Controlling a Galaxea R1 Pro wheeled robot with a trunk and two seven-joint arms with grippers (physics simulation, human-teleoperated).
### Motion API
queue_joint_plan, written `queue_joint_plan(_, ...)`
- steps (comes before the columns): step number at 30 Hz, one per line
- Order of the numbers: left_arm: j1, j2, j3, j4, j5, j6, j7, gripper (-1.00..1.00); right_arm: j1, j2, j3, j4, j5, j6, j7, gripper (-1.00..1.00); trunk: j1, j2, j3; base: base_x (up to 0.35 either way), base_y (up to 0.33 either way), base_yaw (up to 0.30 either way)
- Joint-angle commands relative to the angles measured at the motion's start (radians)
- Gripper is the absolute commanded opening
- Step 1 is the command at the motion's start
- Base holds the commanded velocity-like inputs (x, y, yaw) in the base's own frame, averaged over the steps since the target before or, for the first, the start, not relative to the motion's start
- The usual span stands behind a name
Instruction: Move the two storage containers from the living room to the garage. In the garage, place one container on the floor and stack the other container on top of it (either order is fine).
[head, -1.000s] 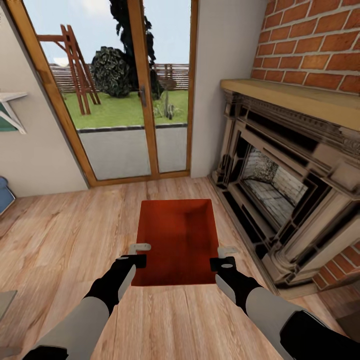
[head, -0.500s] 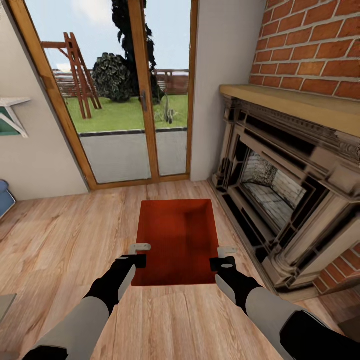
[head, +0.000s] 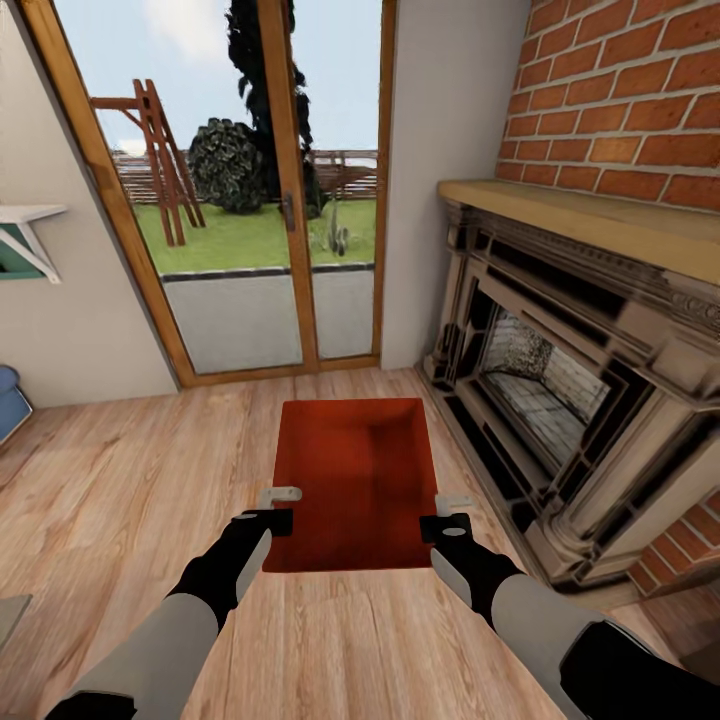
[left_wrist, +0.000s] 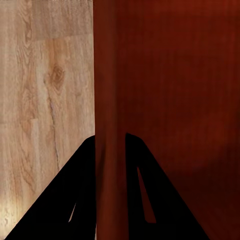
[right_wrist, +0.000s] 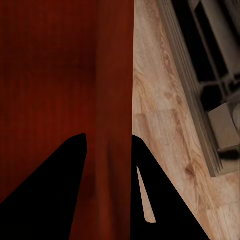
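Storage container (head: 352, 480), lengthwise toward glass doors (head: 240, 200)

1. The blue sofa (head: 8, 400) is cut off by the head view's left edge; a sliver shows.
2. The white shelf (head: 25, 235) is cut by that same edge.
3. The fireplace (head: 590, 400) runs off the right edge.
4. The orange-red container (head: 352, 480) hides the floor beneath it.

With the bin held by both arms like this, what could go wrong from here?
1. Each gripper, left and right, pinches only a thin side wall of the storage container; if one slips, the bin may tilt or drop.
2. The fireplace stands close on the right; turning could knock the bin against it.
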Motion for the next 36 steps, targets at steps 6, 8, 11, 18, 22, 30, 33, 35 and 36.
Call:
queue_joint_plan(6, 0.000, -0.001, -0.003, -0.001, 0.005, 0.006, 0.012, -1.00, -0.001, 0.000, -0.008, -0.024, 0.003, 0.007, -0.005, -1.00, 0.001, -0.002, 0.007, 0.000, 0.000, 0.000)
queue_joint_plan(8, 0.000, -0.001, -0.003, -0.001, 0.004, 0.006, 0.012, -1.00, -0.001, -0.001, -0.008, -0.024, 0.003, 0.007, -0.005, -1.00, 0.001, -0.002, 0.011, 0.000, 0.000, 0.000)
queue_joint_plan(11, 0.000, 0.000, -0.003, -0.001, 0.004, 0.006, 0.012, -1.00, -0.001, -0.001, -0.008, -0.024, 0.003, 0.007, -0.005, -1.00, 0.001, -0.002, 0.015, 0.000, 0.000, 0.000)
queue_joint_plan(18, 0.000, 0.000, -0.003, -0.001, 0.005, 0.006, 0.012, -1.00, -0.002, -0.001, -0.008, -0.024, 0.003, 0.007, -0.005, -1.00, 0.001, -0.002, 0.026, 0.000, 0.000, 0.000)
queue_joint_plan(22, 0.000, 0.000, -0.003, -0.001, 0.004, 0.006, 0.012, -1.00, -0.001, 0.000, -0.008, -0.024, 0.003, 0.007, -0.005, -1.00, 0.001, -0.002, 0.033, 0.000, 0.000, 0.000)
queue_joint_plan(30, 0.000, 0.000, -0.003, -0.001, 0.005, 0.006, 0.012, -1.00, -0.001, -0.001, -0.007, -0.024, 0.003, 0.007, -0.004, -1.00, 0.001, -0.002, 0.045, 0.000, 0.000, 0.000)
queue_joint_plan(33, 0.000, 0.000, -0.003, -0.001, 0.005, 0.006, 0.012, -1.00, -0.001, -0.001, -0.008, -0.024, 0.003, 0.007, -0.004, -1.00, 0.001, -0.002, 0.050, 0.000, 0.000, 0.000)
queue_joint_plan(35, 0.000, 0.000, -0.003, -0.001, 0.004, 0.006, 0.012, -1.00, -0.001, -0.001, -0.007, -0.024, 0.003, 0.007, -0.005, -1.00, 0.001, -0.002, 0.053, 0.000, 0.000, 0.000)
queue_joint_plan(36, 0.000, 0.000, -0.003, -0.001, 0.004, 0.006, 0.012, -1.00, -0.001, -0.001, -0.008, -0.024, 0.003, 0.007, -0.005, -1.00, 0.001, -0.002, 0.055, 0.000, 0.000, 0.000)
